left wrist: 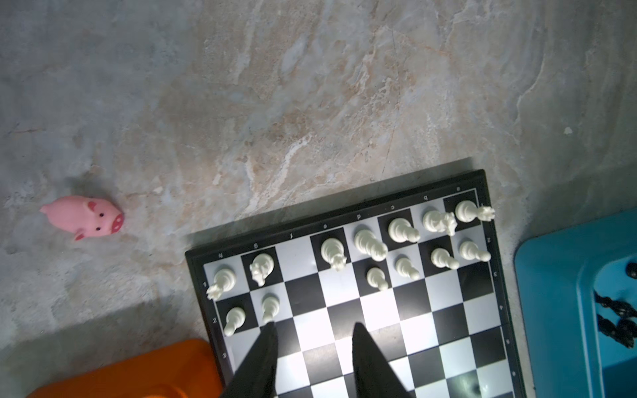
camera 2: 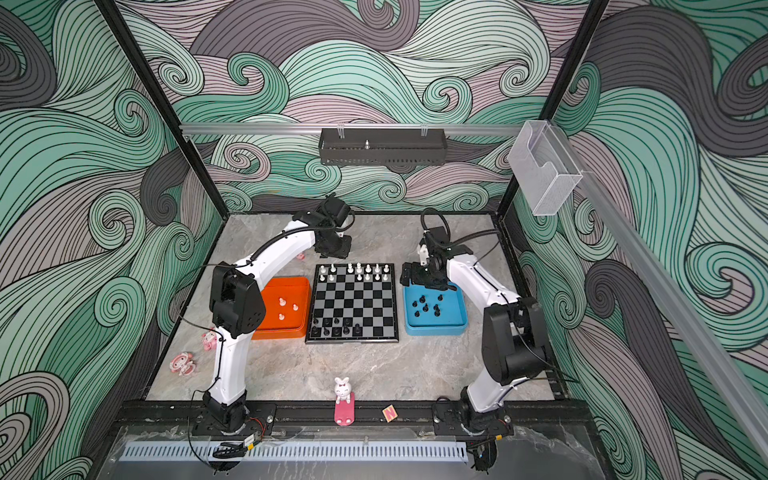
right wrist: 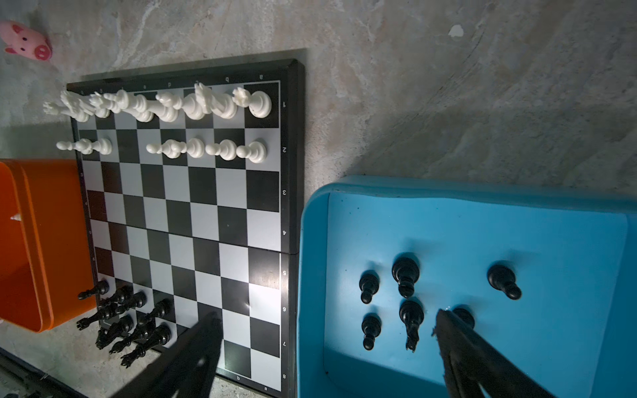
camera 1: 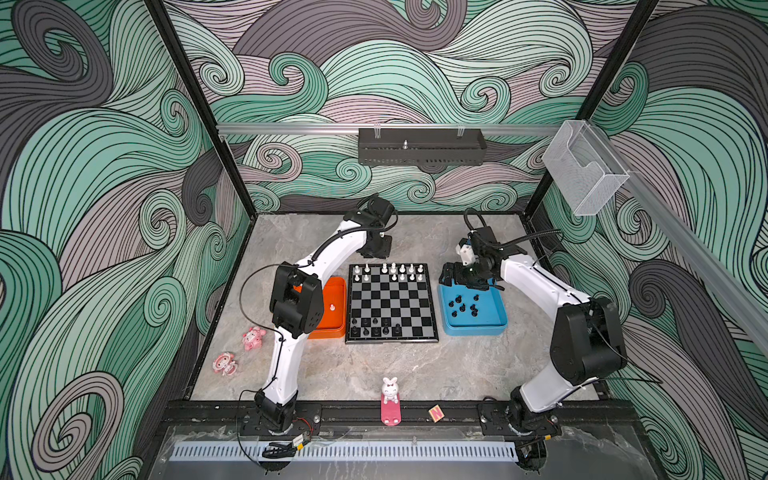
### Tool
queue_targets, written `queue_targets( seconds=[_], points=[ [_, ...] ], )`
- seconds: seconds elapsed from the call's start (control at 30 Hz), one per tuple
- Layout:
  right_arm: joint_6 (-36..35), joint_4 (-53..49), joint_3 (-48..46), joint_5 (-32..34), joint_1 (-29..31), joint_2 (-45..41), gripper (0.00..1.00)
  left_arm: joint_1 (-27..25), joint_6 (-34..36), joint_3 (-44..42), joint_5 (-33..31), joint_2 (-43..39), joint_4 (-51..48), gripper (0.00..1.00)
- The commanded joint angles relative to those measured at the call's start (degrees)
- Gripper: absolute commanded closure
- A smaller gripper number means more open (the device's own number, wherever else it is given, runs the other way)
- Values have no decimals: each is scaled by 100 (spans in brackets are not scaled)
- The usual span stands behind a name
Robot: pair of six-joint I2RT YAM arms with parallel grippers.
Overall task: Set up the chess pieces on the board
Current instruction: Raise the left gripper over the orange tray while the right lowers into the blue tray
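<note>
Two claws, and neither has hold of anything. Your left claw hangs over the board with its fingers parted a moderate way, and only bare squares show in the gap. One fingertip sits right at the head of a white pawn in the second row; you cannot tell from here whether they touch.

Around that pawn, the white pieces stand upright in the two rows at the far edge of the board in both top views. Seven are in the back row and six in the pawn row, with gaps near the middle.

Your right claw is spread wide and straddles the edge between the board and the blue tray. One finger is over the checks, and the other is just beside one of several black pieces standing in the tray. More black pieces crowd the near left corner of the board in both top views.

Just left of the board sits the orange tray, with three white pieces in it. A pink pig lies on the stone-look table, off the board's white end.
</note>
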Motion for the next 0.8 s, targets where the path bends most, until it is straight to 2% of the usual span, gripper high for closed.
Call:
queue_targets(
  seconds=[0.0,0.1,0.17,0.27,0.4,0.5,0.6,0.77],
  points=[
    [42,-309,169,407,-153,-158,3,154,-47,-401,-106,-535,-47,60],
    [74,-506,218,575,-293,-124,4,345,0,-752,-138,-907,81,58],
    [79,-651,225,726,-382,-135,5,533,71,-916,-276,-1083,127,53],
    [76,-696,74,783,-552,-232,6,996,72,-1156,-145,-1258,221,46],
    [66,-730,-173,808,-683,-325,10,1553,87,-1356,-124,-1407,284,27],
    [44,-738,-331,858,-708,-281,13,1853,150,-1411,-175,-1454,251,18],
    [48,-731,-463,906,-725,-219,18,2100,162,-1502,-166,-1491,270,14],
    [-9,-675,-575,887,-734,-7,27,2312,141,-1571,-24,-1452,297,14]
  ],
)
